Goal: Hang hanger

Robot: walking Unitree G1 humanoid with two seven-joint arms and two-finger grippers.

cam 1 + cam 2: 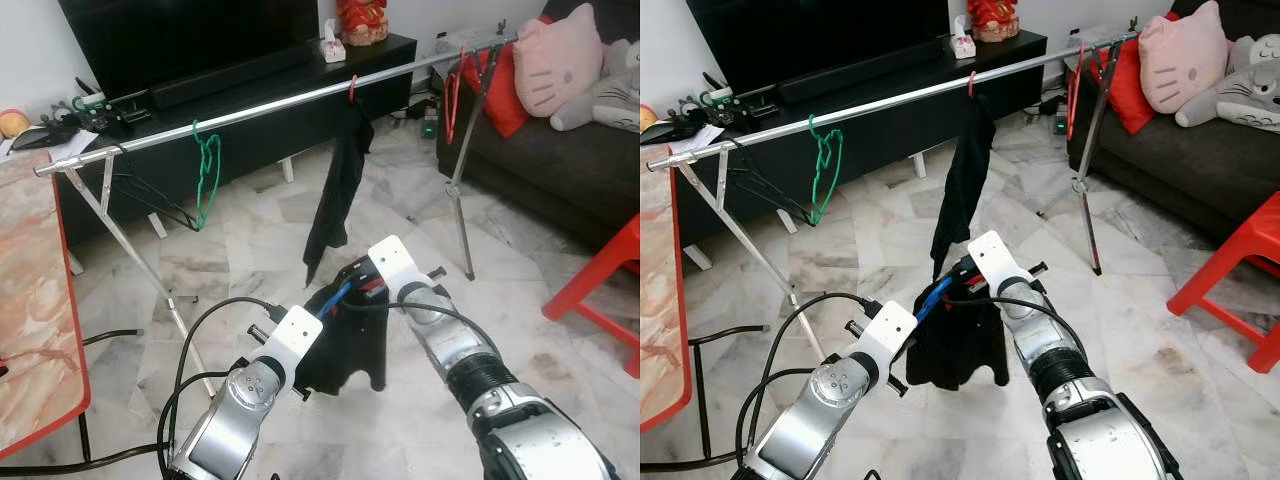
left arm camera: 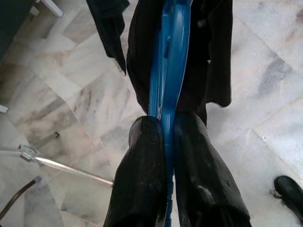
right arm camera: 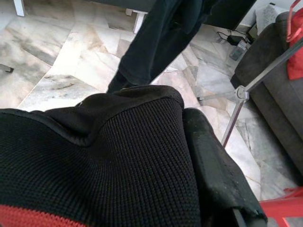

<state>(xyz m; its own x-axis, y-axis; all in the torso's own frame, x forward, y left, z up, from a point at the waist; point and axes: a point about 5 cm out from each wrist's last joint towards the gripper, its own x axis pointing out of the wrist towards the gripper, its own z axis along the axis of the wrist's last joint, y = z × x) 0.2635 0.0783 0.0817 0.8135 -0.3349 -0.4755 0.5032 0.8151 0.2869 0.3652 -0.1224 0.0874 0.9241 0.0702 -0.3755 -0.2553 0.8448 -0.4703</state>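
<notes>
the left end effector [image 2: 163, 137] is clamped tight on a blue plastic hanger [image 2: 168, 61], whose long axis runs straight out from the fingers toward the right end effector [image 1: 362, 280]. a black knitted garment with a red band [image 1: 345, 345] drapes from the hanger and covers the right end effector, so i cannot tell how its fingers stand. both sit low over the pale marble floor [image 1: 250, 260]. ahead, a long silver metal clothes rail [image 1: 270, 105] slants across, carrying a green wire hanger [image 1: 207, 170], a hanging black garment [image 1: 335, 190] and a red hanger [image 1: 455, 95]. bare rail lies between them. a red-edged marble desk [image 1: 35, 300] borders the left, a red plastic stool [image 1: 605, 290] the right.
</notes>
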